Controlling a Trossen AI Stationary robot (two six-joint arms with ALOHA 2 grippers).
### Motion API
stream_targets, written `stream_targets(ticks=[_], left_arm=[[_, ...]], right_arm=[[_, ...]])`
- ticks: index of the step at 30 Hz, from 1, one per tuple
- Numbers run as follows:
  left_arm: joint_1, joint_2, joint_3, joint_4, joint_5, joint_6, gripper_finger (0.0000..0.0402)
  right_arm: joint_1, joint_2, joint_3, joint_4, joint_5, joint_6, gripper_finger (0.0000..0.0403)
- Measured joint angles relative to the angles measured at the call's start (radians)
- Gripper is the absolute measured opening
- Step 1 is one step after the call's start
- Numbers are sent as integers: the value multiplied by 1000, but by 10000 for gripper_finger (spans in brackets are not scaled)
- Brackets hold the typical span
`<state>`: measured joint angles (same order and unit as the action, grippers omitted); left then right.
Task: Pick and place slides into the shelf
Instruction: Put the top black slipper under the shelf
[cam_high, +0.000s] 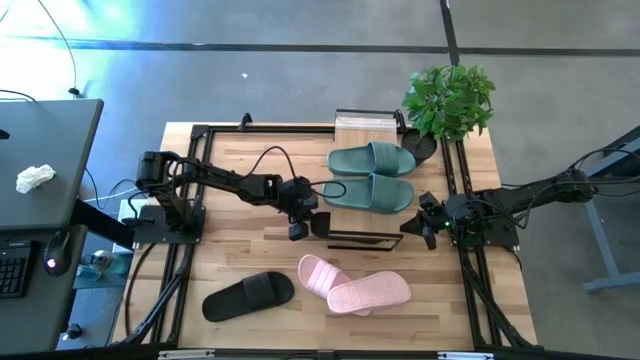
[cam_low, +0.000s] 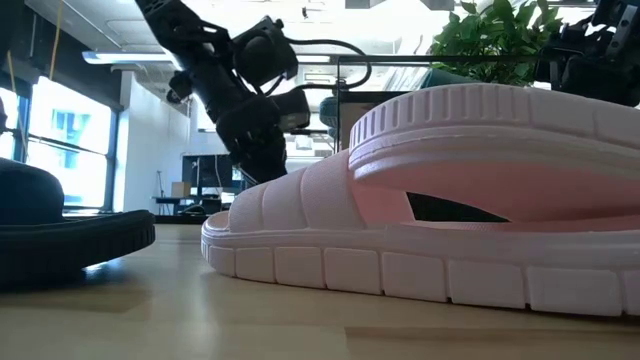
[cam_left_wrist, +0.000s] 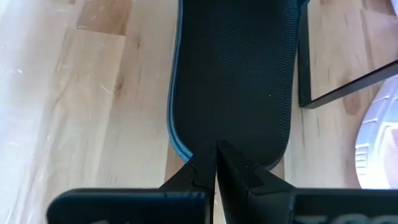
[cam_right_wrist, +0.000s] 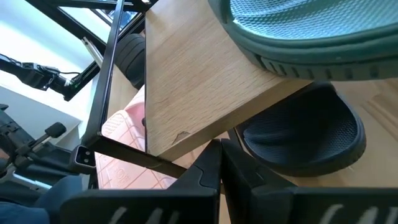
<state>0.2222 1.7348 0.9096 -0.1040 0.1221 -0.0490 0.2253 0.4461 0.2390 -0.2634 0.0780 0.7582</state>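
Left claw: sitting closed and holding nothing, at the left end of the shelf mid-table, just behind a black slide lying under the shelf. Right claw: resting closed and holding nothing, at the shelf's right end. Green slides sitting atop the shelf. Pink slides and another black slide lying on the near table.

Overhead camera is looking straight down on the whole tabletop. Low camera is sitting at tabletop level, nearly touching the pink slide. Left wrist camera is hovering close over the black slide; right wrist camera is looking at the shelf board and a green slide, with the black slide beneath.
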Motion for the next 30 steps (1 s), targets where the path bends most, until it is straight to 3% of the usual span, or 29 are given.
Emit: stream_targets(ticks=[7, 17, 21, 24, 30], left_arm=[[0, 0, 0, 2, -30, 16, 4], [0, 0, 0, 2, -30, 19, 4], [0, 0, -1, 2, -30, 19, 4], [0, 0, -1, 4, -30, 20, 4], [0, 0, -1, 4, -25, 23, 4]], right_arm=[[0, -6, 0, -29, 86, 51, 0], [-10, -74, -2, -324, 183, 337, 0], [-33, -74, -85, -221, 130, 415, 0], [-53, -55, -90, -115, 154, 374, 0], [-111, -53, -91, -181, 151, 345, 0]])
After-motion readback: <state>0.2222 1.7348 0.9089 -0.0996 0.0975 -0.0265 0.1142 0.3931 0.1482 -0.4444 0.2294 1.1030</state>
